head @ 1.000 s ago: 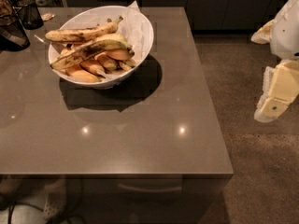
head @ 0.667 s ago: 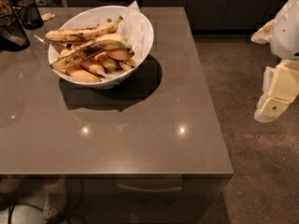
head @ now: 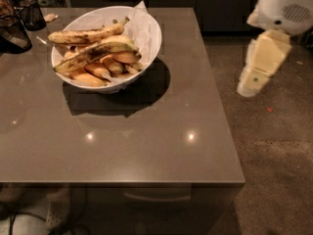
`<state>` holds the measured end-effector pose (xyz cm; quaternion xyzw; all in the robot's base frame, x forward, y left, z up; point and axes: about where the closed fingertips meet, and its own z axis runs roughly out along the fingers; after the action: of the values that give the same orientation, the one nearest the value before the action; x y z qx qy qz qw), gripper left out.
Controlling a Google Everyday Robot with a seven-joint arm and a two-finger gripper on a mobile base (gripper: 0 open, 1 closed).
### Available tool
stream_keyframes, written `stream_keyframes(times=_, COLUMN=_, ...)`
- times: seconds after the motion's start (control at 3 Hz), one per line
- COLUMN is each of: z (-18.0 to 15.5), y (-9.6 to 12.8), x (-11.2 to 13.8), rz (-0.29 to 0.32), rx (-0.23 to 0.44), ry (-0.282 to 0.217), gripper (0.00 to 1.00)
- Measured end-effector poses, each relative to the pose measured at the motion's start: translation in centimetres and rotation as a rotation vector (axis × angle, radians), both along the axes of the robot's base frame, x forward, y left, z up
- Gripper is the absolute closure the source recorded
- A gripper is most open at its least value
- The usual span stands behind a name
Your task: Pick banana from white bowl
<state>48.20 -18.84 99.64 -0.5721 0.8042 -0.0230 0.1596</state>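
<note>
- My gripper [head: 251,80] hangs at the lower end of my cream-coloured arm [head: 268,53], out past the right edge of the table [head: 146,146] and over the floor [head: 274,151].
- Released or clenched: released, fully open. It touches neither the table nor anything on it, and I see no load in it.
- The banana [head: 93,55], greenish-yellow with heavy dark blotches, lies in the white bowl [head: 80,19], on top of the pile. It runs on a slant from the bowl's lower-left rim up toward the right.
- It is well apart from my gripper: the bowl sits at the far left part of the table, my gripper is off to the right, and bare tabletop lies between them.
- Just behind it lies the yellower banana [head: 88,35], brown-speckled, stem turned up at its right end. Under both are the short orange bananas [head: 98,70].
- White paper [head: 143,27] stands up along the bowl's right rim.
- Dark containers [head: 30,13] stand at the table's far left corner, near the bowl but not touching it.
- Against a second ago: my arm and gripper have come up and in toward the table's right edge. They sat lower and further right before.
- Bowl, bananas and paper have kept the same positions on the table.
</note>
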Motion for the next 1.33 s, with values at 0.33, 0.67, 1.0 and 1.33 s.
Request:
stream_keyframes(times=0.33, z=-1.0, y=3.5, x=4.9, rz=-0.014, rx=-0.022, ry=0.058, gripper=0.00)
stream_keyframes(times=0.67, z=-0.8, y=5.6, x=6.3, rz=0.014, rx=-0.008, ry=0.031, gripper=0.00)
stream_keyframes(times=1.0, z=-0.7, y=6.1, x=6.9, rz=0.017, rx=0.003, ry=0.014, gripper=0.00)
stream_keyframes(times=1.33, z=-0.9, y=10.6, x=7.9, rz=0.026, rx=-0.028, ry=0.020, gripper=0.00)
